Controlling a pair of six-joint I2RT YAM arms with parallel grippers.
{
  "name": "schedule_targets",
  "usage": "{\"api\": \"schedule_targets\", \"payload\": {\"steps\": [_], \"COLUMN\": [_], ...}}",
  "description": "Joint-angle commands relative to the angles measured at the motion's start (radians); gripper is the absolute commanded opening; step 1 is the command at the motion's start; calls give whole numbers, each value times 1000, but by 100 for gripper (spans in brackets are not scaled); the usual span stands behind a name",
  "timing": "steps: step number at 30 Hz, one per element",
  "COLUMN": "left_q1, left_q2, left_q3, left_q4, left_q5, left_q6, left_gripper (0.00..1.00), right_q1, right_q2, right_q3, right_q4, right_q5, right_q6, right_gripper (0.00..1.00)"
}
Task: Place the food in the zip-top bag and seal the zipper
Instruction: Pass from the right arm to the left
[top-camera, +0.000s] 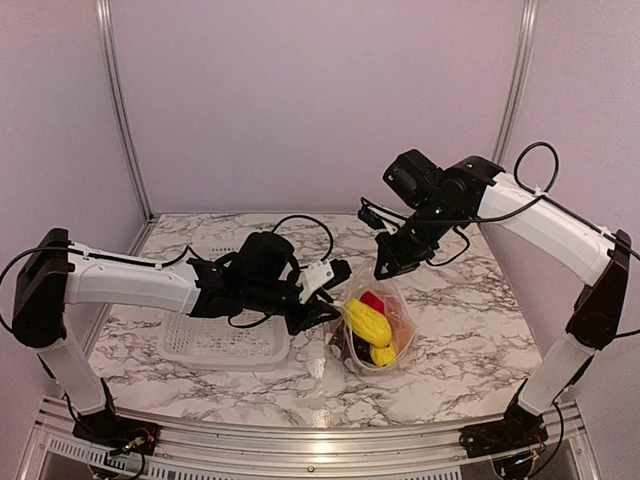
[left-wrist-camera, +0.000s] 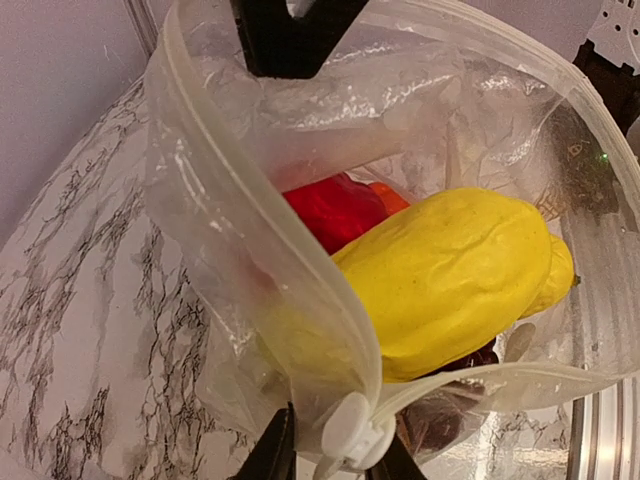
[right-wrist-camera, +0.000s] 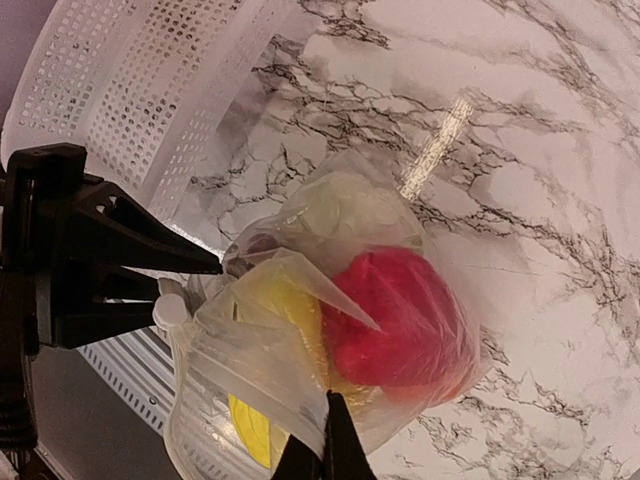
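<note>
Loosely crinkled clear zip-top bag (left-wrist-camera: 200, 200) w/ lumpy yellow, red food (left-wrist-camera: 450, 270)

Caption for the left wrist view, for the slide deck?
Left gripper closes on the zipper of the open zip-top bag; food inside.

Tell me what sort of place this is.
Probably a robot test cell: two arms bolted to a marble-patterned table, plain walls framed by metal posts, a bag of toy food.

Lab enclosure: aluminium frame (top-camera: 124, 100), marble tabletop (top-camera: 480, 300)
</note>
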Motion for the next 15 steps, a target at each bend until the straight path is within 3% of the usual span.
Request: {"api": "schedule_targets", "payload": {"steps": [1, 3, 10, 15], "left_q1": [6, 8, 8, 8], "left_q2": [7, 8, -24, -52], "left_q3": [13, 15, -11, -8], "left_q4": [44, 45, 46, 30], "left_q5": [6, 11, 10, 26], "left_q6": [1, -10, -44, -105], "left_gripper": [19, 13, 6, 1], "right_q1": [4, 4, 5, 49], "right_q2": [12, 13, -9, -54], "right_q3": [30, 33, 52, 98], "right_q4": [4, 0, -12, -61], "right_q5": [7, 12, -8, 17], "right_q6": [23, 24, 49, 112], "right_gripper": [0, 0, 0, 14]}}
